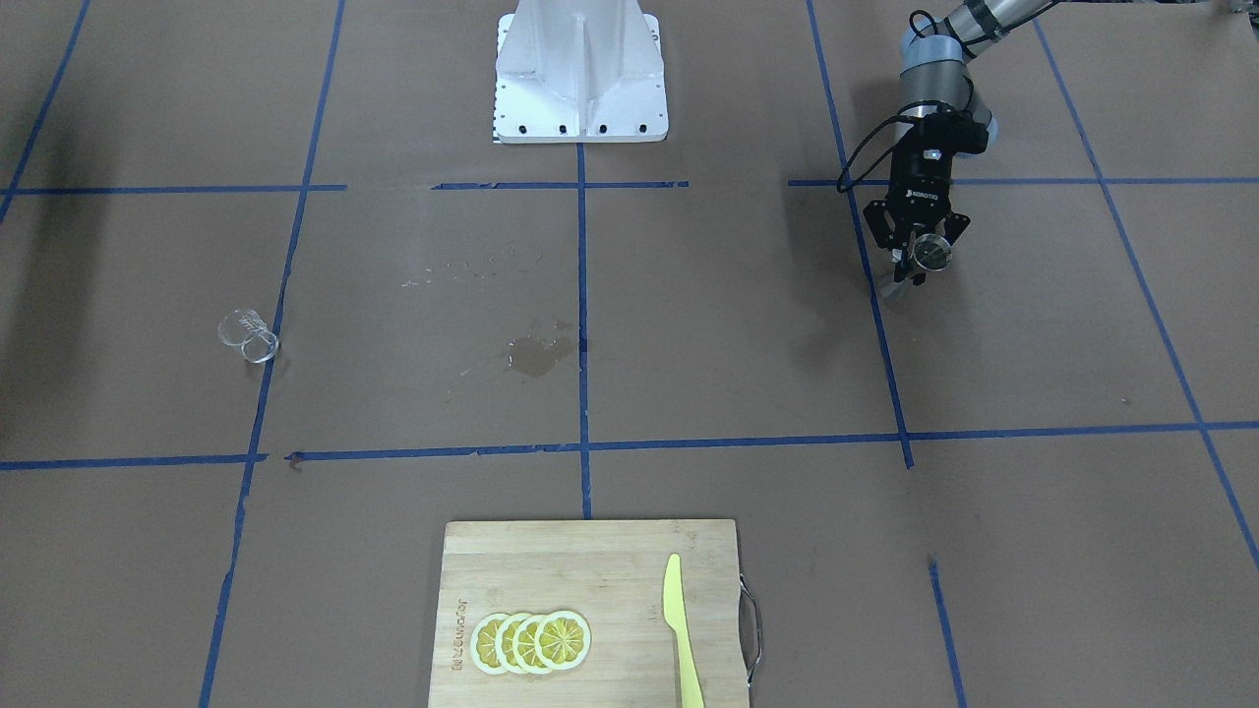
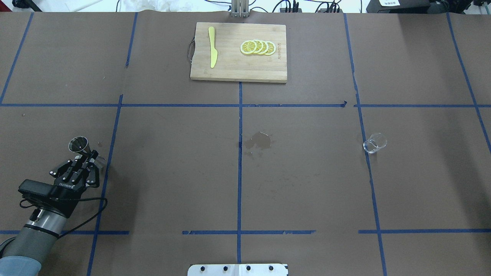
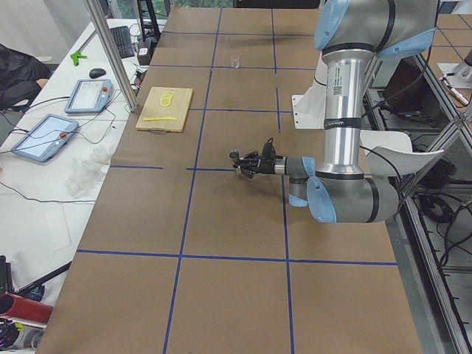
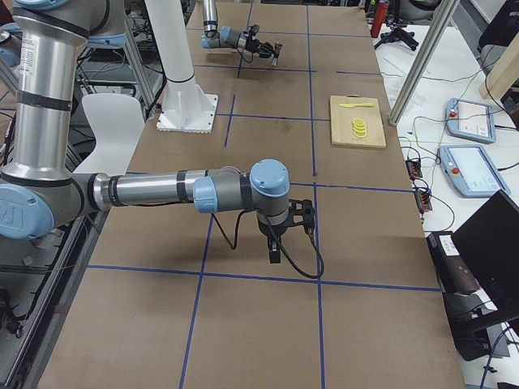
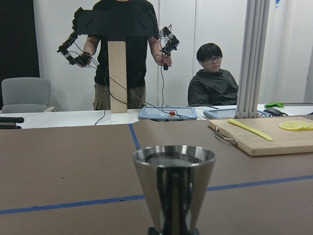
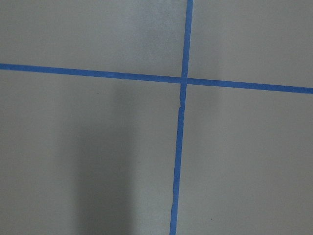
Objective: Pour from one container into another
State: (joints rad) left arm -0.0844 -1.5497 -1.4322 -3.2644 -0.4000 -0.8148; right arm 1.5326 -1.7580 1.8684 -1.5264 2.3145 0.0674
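My left gripper (image 2: 89,157) is shut on the narrow waist of the silver steel jigger (image 2: 78,145), which it holds upright at the table's left side. The jigger (image 1: 929,254) shows below the gripper (image 1: 915,264) in the front-facing view. Its upper cone (image 5: 173,178) fills the lower middle of the left wrist view. The small clear glass cup (image 2: 374,143) stands alone on the right half, also seen from the front (image 1: 249,336). My right gripper (image 4: 276,253) points down at the table, far from the cup; whether it is open or shut I cannot tell.
A wooden cutting board (image 2: 230,69) with lemon slices (image 2: 257,47) and a yellow knife (image 2: 212,51) lies at the far middle edge. A wet stain (image 2: 259,141) marks the paper at the centre. The robot's white base (image 1: 580,74) stands at the near edge.
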